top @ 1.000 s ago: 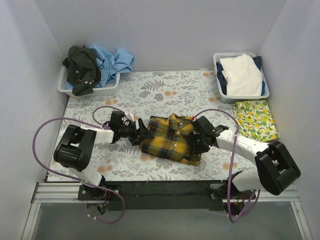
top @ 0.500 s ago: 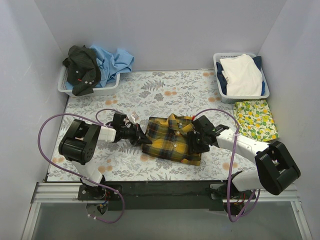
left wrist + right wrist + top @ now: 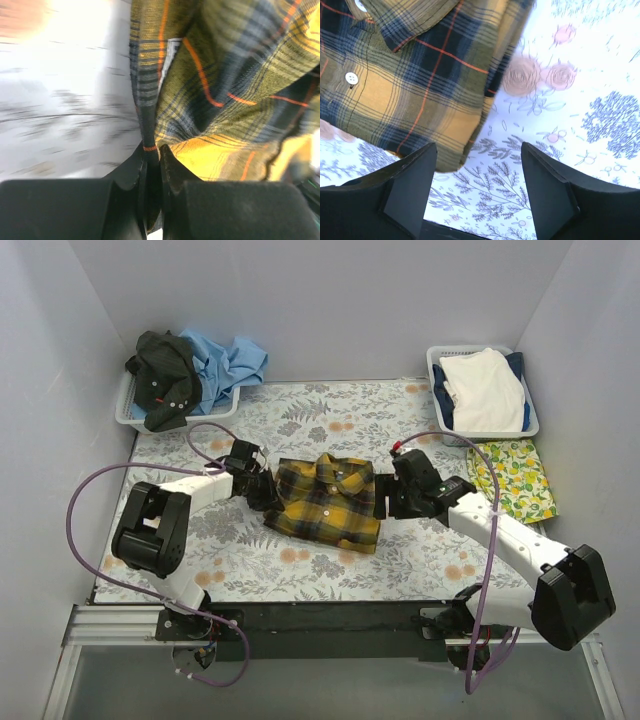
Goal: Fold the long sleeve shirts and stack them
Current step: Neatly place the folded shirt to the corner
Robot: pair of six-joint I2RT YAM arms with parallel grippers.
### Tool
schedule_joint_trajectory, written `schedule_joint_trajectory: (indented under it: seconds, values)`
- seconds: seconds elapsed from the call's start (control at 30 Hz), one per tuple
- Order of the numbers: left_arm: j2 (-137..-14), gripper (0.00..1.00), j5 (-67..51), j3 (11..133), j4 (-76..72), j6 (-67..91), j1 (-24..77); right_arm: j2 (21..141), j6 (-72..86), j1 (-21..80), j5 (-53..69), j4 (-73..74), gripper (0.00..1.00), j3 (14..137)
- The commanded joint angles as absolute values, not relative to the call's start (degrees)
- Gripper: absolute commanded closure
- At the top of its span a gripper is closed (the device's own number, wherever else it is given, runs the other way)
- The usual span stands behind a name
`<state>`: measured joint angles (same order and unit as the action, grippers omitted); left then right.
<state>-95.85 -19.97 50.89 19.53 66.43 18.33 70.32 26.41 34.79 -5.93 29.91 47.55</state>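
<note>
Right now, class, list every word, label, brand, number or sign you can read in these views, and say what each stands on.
No text can be read in any view.
The plaid shirt: a pale patch inside its fold, perhaps a label, too blurred to read.
The table cover: ferns and flowers only, no words.

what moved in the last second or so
The plaid shirt slid left and away from the bases, with the left gripper clamped on its left edge. The right gripper followed it and stands open at its right edge. The left basket, right basket and lemon-print cloth stayed put.
</note>
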Motion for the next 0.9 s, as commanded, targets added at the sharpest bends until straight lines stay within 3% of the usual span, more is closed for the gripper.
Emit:
schedule_joint_trajectory:
  seconds: [0.0, 0.4, 0.43, 0.5, 0.6, 0.67, 0.8, 0.87]
  values:
    - [-93.60, 1.00, 4.37, 52.64, 29.96, 60.91, 16.44, 71.09, 25.50, 33.58, -9.32, 30.06, 0.23, 53.69]
    - [-90.26, 1.00, 15.11, 52.11, 31.20, 58.09, 3.78, 79.10, 24.17, 32.17, -3.87, 30.85, 0.23, 61.08]
    - [-90.18, 0.95, 15.73, 53.16, 31.72, 58.53, 3.34, 79.19, 24.00, 32.25, -3.35, 30.85, 0.23, 61.17]
    - [-90.09, 0.66, 15.91, 54.40, 32.60, 59.24, 3.34, 79.36, 23.73, 32.17, -3.43, 30.85, 0.23, 61.43]
    - [-88.34, 0.33, 15.91, 57.03, 34.97, 60.90, 3.34, 79.19, 23.55, 32.17, -3.52, 30.85, 0.23, 61.52]
    - [-85.70, 0.24, 17.22, 59.57, 37.61, 61.17, 3.34, 78.93, 23.47, 32.17, -3.60, 30.76, 0.24, 61.26]
    - [-81.31, 0.21, 18.11, 64.94, 40.43, 61.70, 3.34, 78.31, 23.47, 32.08, -3.87, 30.67, 0.23, 60.38]
    - [-80.42, 0.21, 12.41, 67.40, 40.69, 61.52, 3.43, 78.05, 23.47, 32.08, -4.22, 30.67, 0.24, 59.59]
